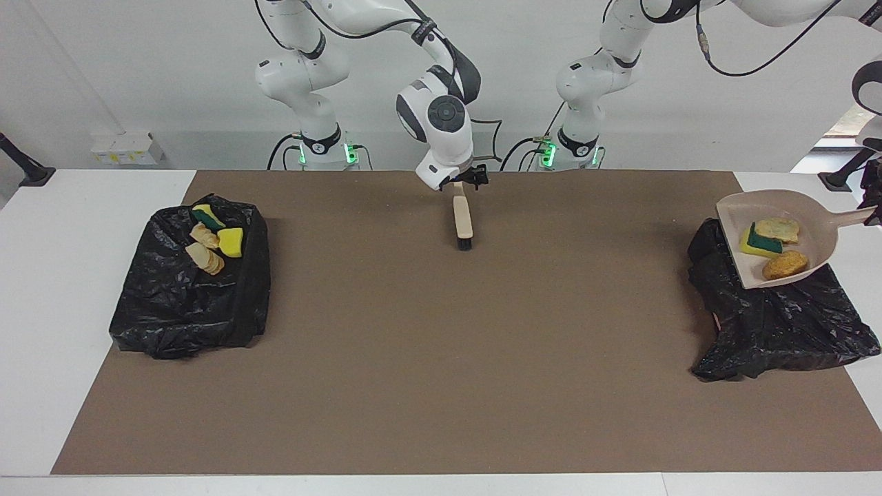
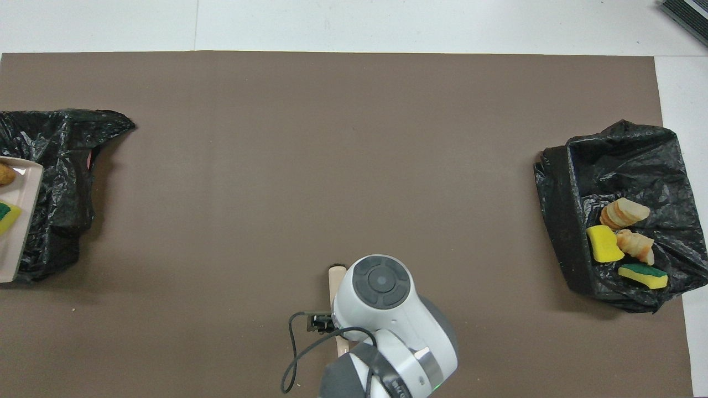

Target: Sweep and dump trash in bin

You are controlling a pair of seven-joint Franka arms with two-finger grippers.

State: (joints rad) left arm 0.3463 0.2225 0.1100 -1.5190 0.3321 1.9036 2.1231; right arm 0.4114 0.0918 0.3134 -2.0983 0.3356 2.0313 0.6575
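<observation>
My left gripper [image 1: 874, 207], at the view's edge, is shut on the handle of the beige dustpan [image 1: 820, 227], held tilted over the black bag-lined bin [image 1: 772, 331] at the left arm's end of the table. In the pan lie a yellow-and-green sponge piece [image 1: 760, 242], a tan bread lump [image 1: 778, 229] and an orange-brown lump [image 1: 785, 264]. My right gripper [image 1: 460, 184] is opening over the beige brush [image 1: 463, 217], which lies with its black bristles at the mat, near the robots. The pan's rim [image 2: 22, 232] and the brush handle [image 2: 335, 282] show in the overhead view.
A second black bin [image 1: 189, 303] at the right arm's end holds several scraps: a yellow sponge chunk [image 1: 231, 241], a yellow-and-green piece [image 1: 207, 215] and bread lumps [image 1: 207, 258]. A brown mat [image 1: 441, 344] covers the table, with white strips at both ends.
</observation>
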